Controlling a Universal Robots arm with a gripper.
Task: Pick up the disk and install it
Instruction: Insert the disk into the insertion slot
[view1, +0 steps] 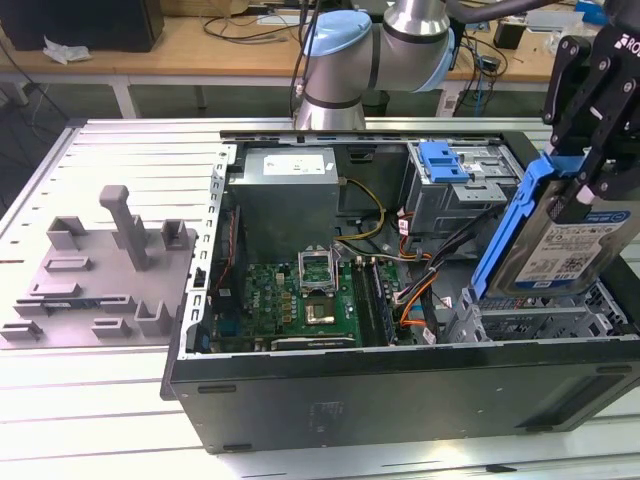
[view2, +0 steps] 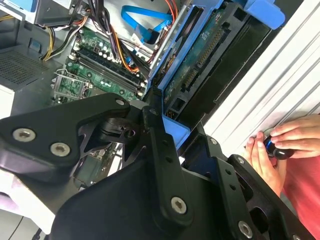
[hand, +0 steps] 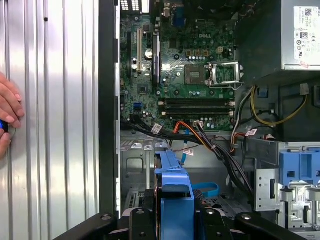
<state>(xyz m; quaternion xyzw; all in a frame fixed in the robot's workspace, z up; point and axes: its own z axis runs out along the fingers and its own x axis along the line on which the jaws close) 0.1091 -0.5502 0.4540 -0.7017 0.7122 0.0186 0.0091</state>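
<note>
I find the gripper (view1: 586, 165) clamped on the disk (view1: 565, 245), its black fingers pinching the upper end of the blue carrier bracket. The disk hangs tilted, label side toward the exterior camera, above the drive cage (view1: 545, 322) at the near corner of the open computer case (view1: 400, 400), on the exterior view's right. Its lower edge is close to the cage; I cannot tell whether they touch. In the second wrist view the disk (view2: 200, 55) shows its circuit-board side, with the gripper (view2: 176, 134) closed on the bracket.

Obstructions noted:
- A bundle of orange and black cables (view1: 420, 295) runs from the motherboard (view1: 310, 295) toward the cage and passes just beside the disk's lower end. In the first wrist view the cables (hand: 200, 135) cross the case ahead of the disk (hand: 172, 185).
- A thin blue cable (hand: 207, 189) loops on the case floor near the bracket.
- The blue latch (view1: 445, 160) sits on the upper bay behind the disk, apart from it.
- The grey power supply (view1: 285, 185) occupies the far corner, well apart.

Outside the case, a grey fixture (view1: 110, 260) stands on the slatted table (view1: 120, 160) at the exterior view's left. A person's hand (view2: 280, 145) rests on the table beside the case wall, fingers on a small dark object (view2: 277, 150).
</note>
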